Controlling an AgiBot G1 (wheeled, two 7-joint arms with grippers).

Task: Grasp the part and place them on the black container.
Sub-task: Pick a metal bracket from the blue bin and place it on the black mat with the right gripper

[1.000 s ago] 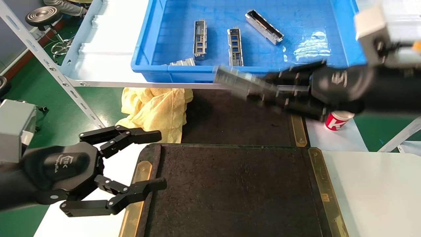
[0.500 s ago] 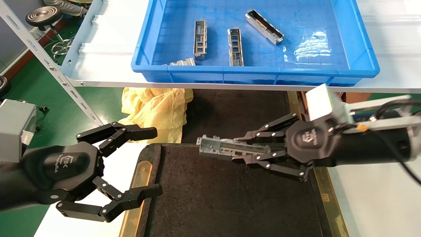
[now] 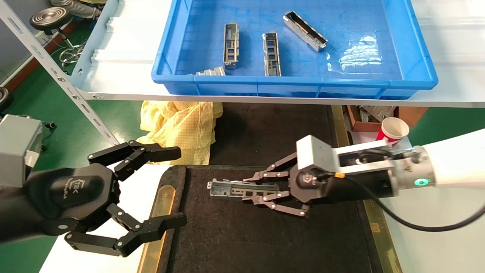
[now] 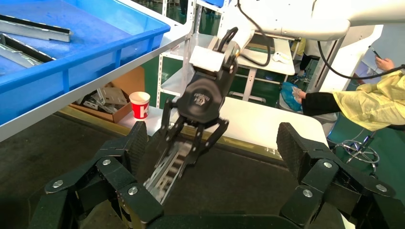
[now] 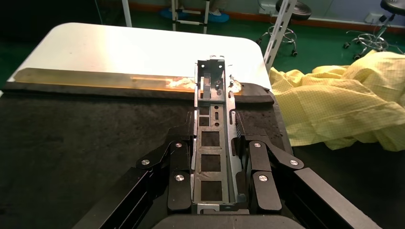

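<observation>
Head view: right gripper (image 3: 261, 191) is pinching the part (image 3: 231, 188) low over the black container (image 3: 265, 235); placing step; next needs release; left gripper (image 3: 151, 195) is idling spread.

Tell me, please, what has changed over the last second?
The right claw, shut on the part, swung from the blue crate down over the black container. The left claw stayed open at the container's left edge; the crate's parts are unmoved.
</observation>
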